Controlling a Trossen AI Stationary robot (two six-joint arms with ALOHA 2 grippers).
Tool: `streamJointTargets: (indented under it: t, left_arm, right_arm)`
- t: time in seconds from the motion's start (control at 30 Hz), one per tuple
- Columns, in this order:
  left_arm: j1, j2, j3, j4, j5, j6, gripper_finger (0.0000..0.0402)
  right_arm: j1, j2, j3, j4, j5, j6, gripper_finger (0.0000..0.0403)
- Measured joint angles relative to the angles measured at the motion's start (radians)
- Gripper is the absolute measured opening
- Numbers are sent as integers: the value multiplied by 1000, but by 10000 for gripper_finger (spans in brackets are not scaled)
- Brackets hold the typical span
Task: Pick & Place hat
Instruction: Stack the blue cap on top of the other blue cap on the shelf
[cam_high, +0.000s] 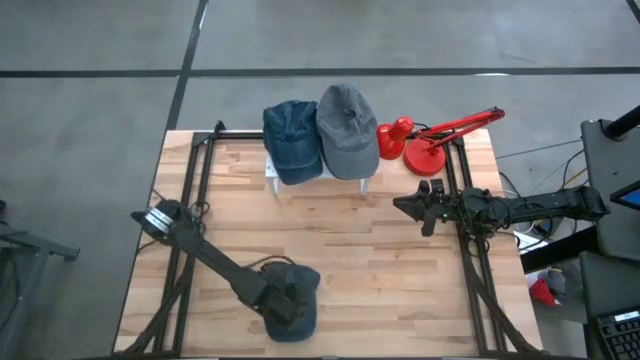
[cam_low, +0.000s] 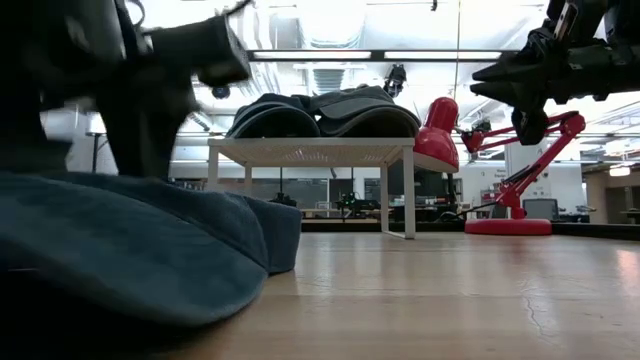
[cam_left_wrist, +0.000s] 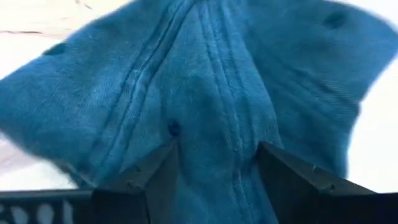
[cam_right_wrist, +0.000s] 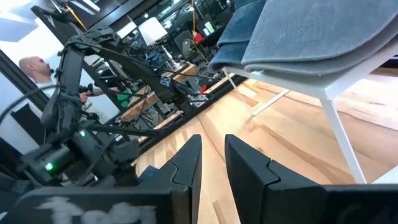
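1. The hat (cam_high: 292, 298) at the near edge of the desk (cam_high: 350, 240) is a soft cotton cap – light, floppy, likely to sag and fold wherever it is pinched, and not at all fragile; the cloth looks grippy rather than slick
2. Best hold, I judge, is a bunch of crown fabric along the stitched seams near the top, where the panels meet and the cloth is thickest; a grab at the brim would probably let the crown droop and drag
3. The left gripper (cam_left_wrist: 214, 180) sits right on that crown, its fingers (cam_left_wrist: 152, 177) fairly wide with a ridge of blue fabric between them – whether they are truly pinching it yet I cannot tell
4. Looks: teal-blue washed denim, double-stitched seams running up the crown, small eyelet holes, a faded patchy surface
5. Two more caps – a dark blue hat (cam_high: 290, 140) and a grey hat (cam_high: 347, 130) – rest side by side on a small white stand (cam_high: 272, 172) at the far side, beside a red lamp (cam_high: 430, 140)
6. The right gripper (cam_high: 405, 205) waits in the air right of centre, well apart from the cap, its fingers narrow and holding nothing
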Motion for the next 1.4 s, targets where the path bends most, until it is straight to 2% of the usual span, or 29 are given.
streamJointTargets:
  t: [0.1, 0.23, 0.33, 0.47, 0.63, 0.7, 0.87, 1.07, 1.4]
  left_arm:
    - [8, 56, 4, 12, 11, 0, 219]
    - [19, 125, 5, 16, 95, 16, 217]
    - [21, 156, 4, 18, 134, 33, 198]
    - [20, 157, 2, 23, 142, 33, 134]
    - [21, 135, 2, 6, 74, 34, 35]
    - [21, 126, 2, 0, 62, 33, 16]
    - [22, 88, 2, -9, 44, 30, 20]
    - [24, 6, -8, -129, -93, 31, 16]
    - [24, -151, -4, -285, -206, 42, 16]
  right_arm:
    - [0, 0, 0, -7, 0, 1, 68]
    - [0, 0, 0, -6, 0, 3, 68]
    - [0, 0, 0, -17, 0, 2, 68]
    - [0, 1, 0, -29, 0, 3, 68]
    - [0, 0, 0, -29, 1, 2, 68]
    - [0, 0, 0, -29, 7, 1, 68]
    - [0, 0, 0, -28, 9, -1, 68]
    - [0, 0, 0, -28, 10, 0, 68]
    - [0, 0, 0, -28, 9, 3, 68]
